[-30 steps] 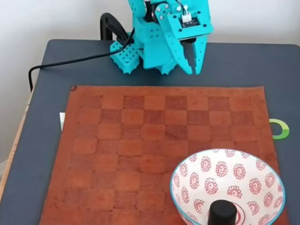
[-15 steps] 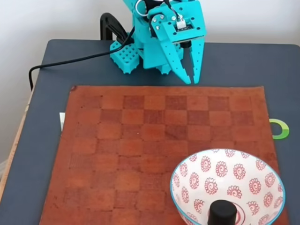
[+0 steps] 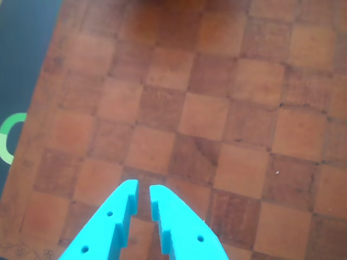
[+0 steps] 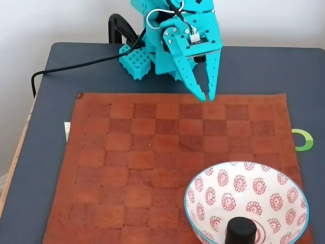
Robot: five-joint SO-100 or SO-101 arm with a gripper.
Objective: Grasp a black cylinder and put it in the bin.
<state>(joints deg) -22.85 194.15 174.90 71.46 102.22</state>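
— Since a second ago the claw had swung down and forward, hadn't it?

— Yes. Before, its tips hung over the dark counter behind the mat; at this moment they sat at the far edge of the checkerboard mat, and the fingers had stayed close together.

— Was it holding anything?

— No. In the fixed view the two teal fingers nearly met at the tips. In the other view the claw entered from the bottom edge with just a narrow slit between its tips, nothing in it — near-clenched on air above the brown squares of the mat.

— And the black cylinder?

— The black cylinder stood upright inside the bin, near its centre, at the bottom right of the fixed view and well apart from the claw. It had not shifted between frames, nor had the bin.

— Anything else around?

— A black cable ran from the arm's base off to the left, and a green ring mark lay on the counter just beyond the mat's right edge; a part of it showed in the other view on the left.
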